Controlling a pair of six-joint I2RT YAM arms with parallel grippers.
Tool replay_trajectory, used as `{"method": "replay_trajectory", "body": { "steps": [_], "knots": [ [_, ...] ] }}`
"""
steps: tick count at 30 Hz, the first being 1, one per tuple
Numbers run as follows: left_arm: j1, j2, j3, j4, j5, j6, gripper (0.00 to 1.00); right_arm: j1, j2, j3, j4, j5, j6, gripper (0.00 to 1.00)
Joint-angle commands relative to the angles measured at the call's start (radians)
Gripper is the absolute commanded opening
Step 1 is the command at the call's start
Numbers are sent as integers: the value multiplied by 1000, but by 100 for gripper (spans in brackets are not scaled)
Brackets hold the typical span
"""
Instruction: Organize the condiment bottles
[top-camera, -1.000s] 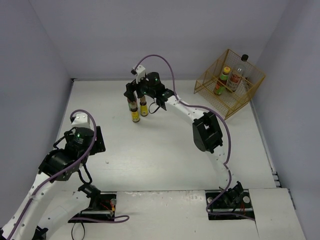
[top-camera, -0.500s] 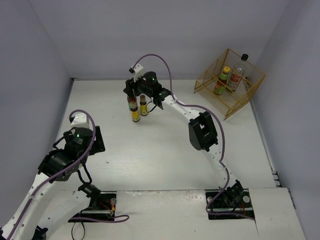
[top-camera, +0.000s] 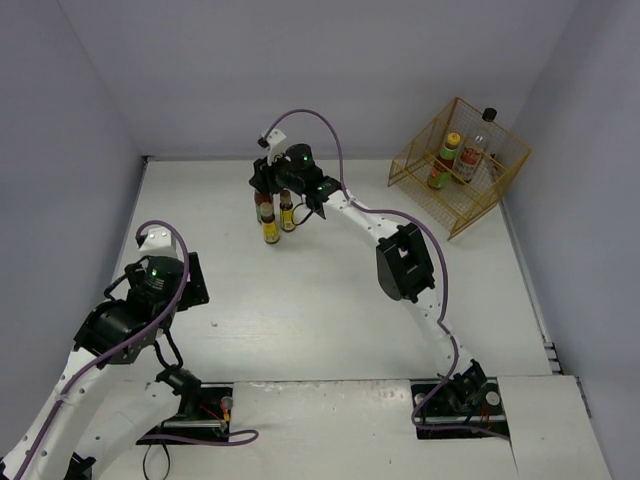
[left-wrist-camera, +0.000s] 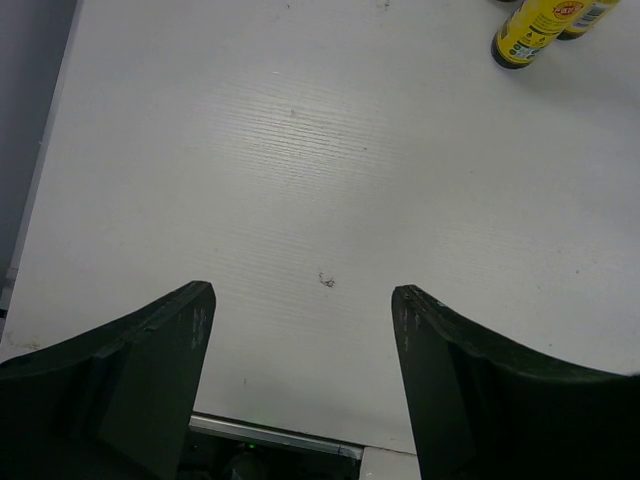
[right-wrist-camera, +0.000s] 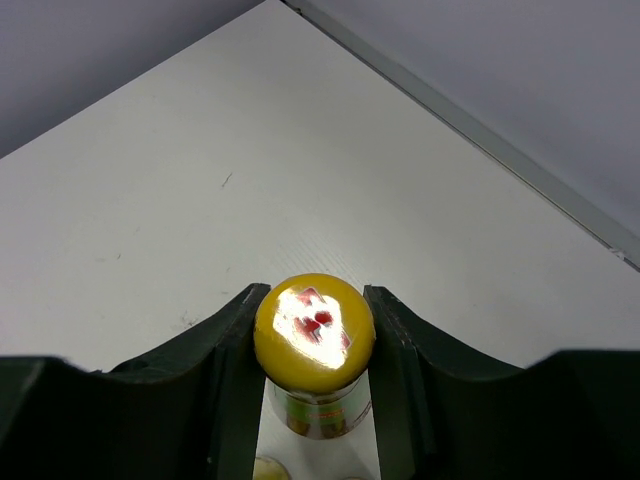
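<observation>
Three condiment bottles stand together at the back of the table. One is a yellow-capped bottle (top-camera: 268, 228) (right-wrist-camera: 314, 330), and my right gripper (top-camera: 267, 192) (right-wrist-camera: 316, 292) is shut on its cap from above. Another bottle (top-camera: 288, 216) stands just to its right, touching or nearly so. Two yellow-labelled bases show in the left wrist view, the nearer bottle (left-wrist-camera: 528, 32) at the top right. My left gripper (top-camera: 190, 281) (left-wrist-camera: 300, 300) is open over bare table at the near left, holding nothing. Two more bottles, among them the clear black-capped bottle (top-camera: 477, 145), sit in the wire basket (top-camera: 415, 158).
The yellow wire basket stands tilted at the back right corner, near the right wall. Walls enclose the table on the left, back and right. The right arm's elbow (top-camera: 403, 262) hangs over the middle of the table.
My right gripper has shifted slightly left over the three bottles and its fingers have shut on the yellow cap. The left arm has not moved.
</observation>
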Motion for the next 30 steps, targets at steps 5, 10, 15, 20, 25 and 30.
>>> {"method": "replay_trajectory", "body": {
  "steps": [5,10,15,20,25,30],
  "knots": [
    [6,0,47,11,-36,-9,71,4,-8,120,143,-4,-26,0],
    [6,-6,45,8,-37,-17,71,-14,-2,206,228,34,-33,0],
    [6,-17,43,8,-48,-15,71,-60,-57,209,311,86,-53,0],
    [6,-12,54,18,-54,2,71,-115,-197,96,339,104,-75,0],
    [6,-2,66,34,-51,28,71,-179,-425,-101,354,132,-98,0],
    [6,21,83,63,-39,58,71,-242,-650,-298,296,166,-133,0]
  ]
}}
